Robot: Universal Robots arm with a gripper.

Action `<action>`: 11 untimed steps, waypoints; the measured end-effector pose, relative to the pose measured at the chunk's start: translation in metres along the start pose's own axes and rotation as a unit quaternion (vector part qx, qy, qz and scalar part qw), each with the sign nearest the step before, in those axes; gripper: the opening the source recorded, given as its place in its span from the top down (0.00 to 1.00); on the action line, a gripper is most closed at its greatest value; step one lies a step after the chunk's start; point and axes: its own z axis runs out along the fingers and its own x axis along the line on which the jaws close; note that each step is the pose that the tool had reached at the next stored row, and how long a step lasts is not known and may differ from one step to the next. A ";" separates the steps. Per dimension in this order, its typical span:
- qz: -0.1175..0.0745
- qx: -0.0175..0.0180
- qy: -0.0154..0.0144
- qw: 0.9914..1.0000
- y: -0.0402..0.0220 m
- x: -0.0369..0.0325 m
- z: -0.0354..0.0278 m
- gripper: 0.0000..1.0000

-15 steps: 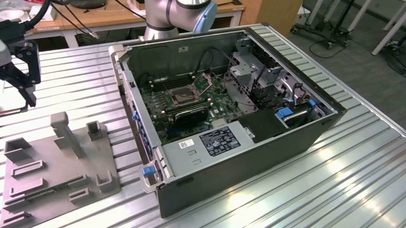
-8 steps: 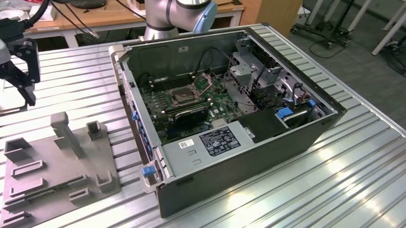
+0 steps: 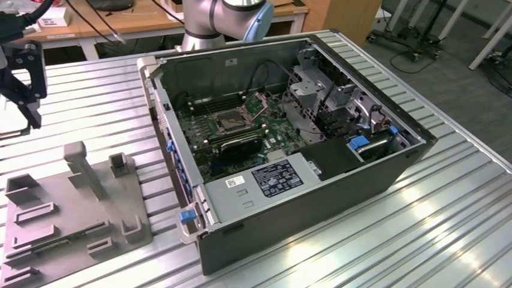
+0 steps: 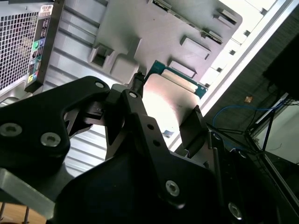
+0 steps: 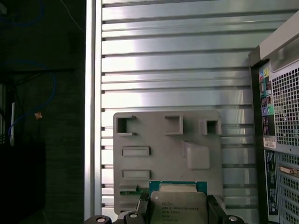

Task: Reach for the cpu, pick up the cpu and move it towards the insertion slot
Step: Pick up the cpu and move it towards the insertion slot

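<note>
The end effector (image 4: 167,100) is closed on the cpu (image 5: 178,206), pinching the chip by two opposite edges, with its metal top visible in both wrist views. In the exterior view it hangs above the counter (image 3: 448,228), at about 11 o'clock from the grey tray (image 3: 72,210) and clear of the tray's recesses. The insertion slot (image 3: 226,122) sits inside the open computer case (image 3: 336,174), well apart, at roughly 3 o'clock from the end effector.

The hold looks slim. Only the chip's rims are caught, so a jolt could tilt or drop it. The case's side wall stands between chip and socket, and a low path would likely clip it. A skewed arrival could also damage the socket's contacts.
</note>
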 end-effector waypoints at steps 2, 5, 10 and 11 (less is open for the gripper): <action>0.000 0.000 0.000 1.000 0.0001 0.0000 -0.0020 0.45; 0.000 0.000 0.000 1.000 0.0001 0.0000 -0.0026 0.45; 0.000 0.000 0.000 1.000 0.0001 -0.0010 -0.0029 0.45; 0.000 0.000 0.000 1.000 0.0001 -0.0017 -0.0028 0.45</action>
